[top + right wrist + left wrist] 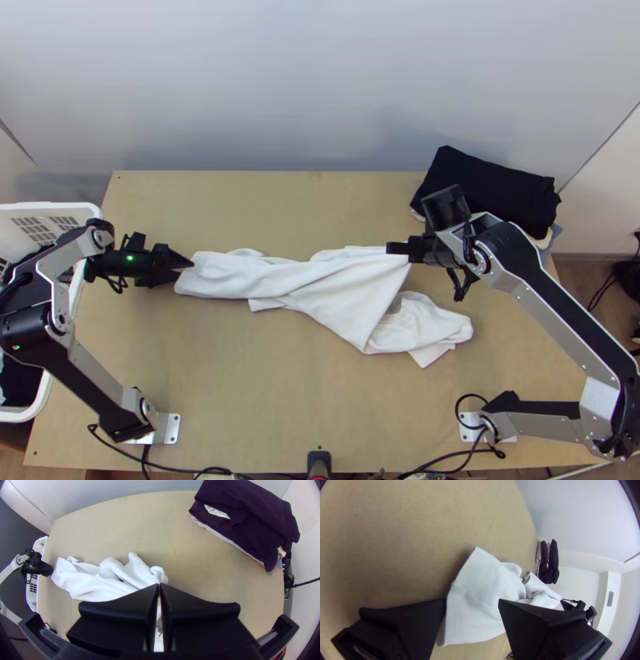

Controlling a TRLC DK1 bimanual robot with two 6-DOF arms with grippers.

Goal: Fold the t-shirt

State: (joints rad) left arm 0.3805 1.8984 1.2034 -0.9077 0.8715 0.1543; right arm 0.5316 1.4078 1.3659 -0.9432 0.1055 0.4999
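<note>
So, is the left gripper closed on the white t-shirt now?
No, the left gripper has its two fingers standing clearly apart, and the white t-shirt shows in the gap between them.

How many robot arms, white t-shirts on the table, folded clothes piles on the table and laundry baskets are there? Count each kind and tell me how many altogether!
Robot arms: 2 (left, right)
White t-shirt: 1
Folded clothes pile: 1
Laundry basket: 1
Total: 5
</note>
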